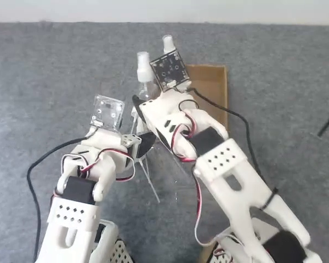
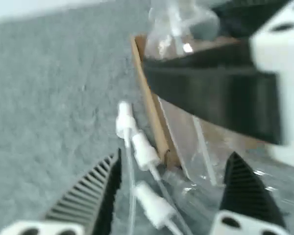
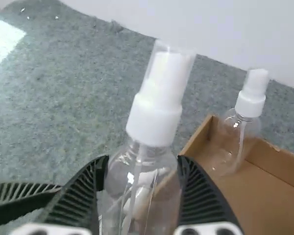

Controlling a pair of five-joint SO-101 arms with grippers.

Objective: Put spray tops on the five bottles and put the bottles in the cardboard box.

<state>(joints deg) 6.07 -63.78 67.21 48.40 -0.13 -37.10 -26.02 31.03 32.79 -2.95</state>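
Observation:
My right gripper (image 3: 139, 196) is shut on a clear bottle (image 3: 137, 183) with a white spray top (image 3: 159, 98) on it, held upright beside the cardboard box (image 3: 279, 181). A second capped bottle (image 3: 239, 132) stands inside the box. From above, the held bottle (image 1: 146, 86) is at the box's (image 1: 211, 82) left edge. My left gripper (image 2: 169, 191) is open low over the carpet, above three loose spray tops (image 2: 144, 149) with thin tubes. Clear bottles (image 2: 201, 188) lie beside them, by the box wall (image 2: 149, 110).
Grey carpet (image 1: 55, 71) covers the table, with free room at the left and far right. The two arms are close together in the middle. A thin dark stick (image 1: 327, 124) lies at the right. Dip tubes (image 1: 149, 178) stretch between the arms.

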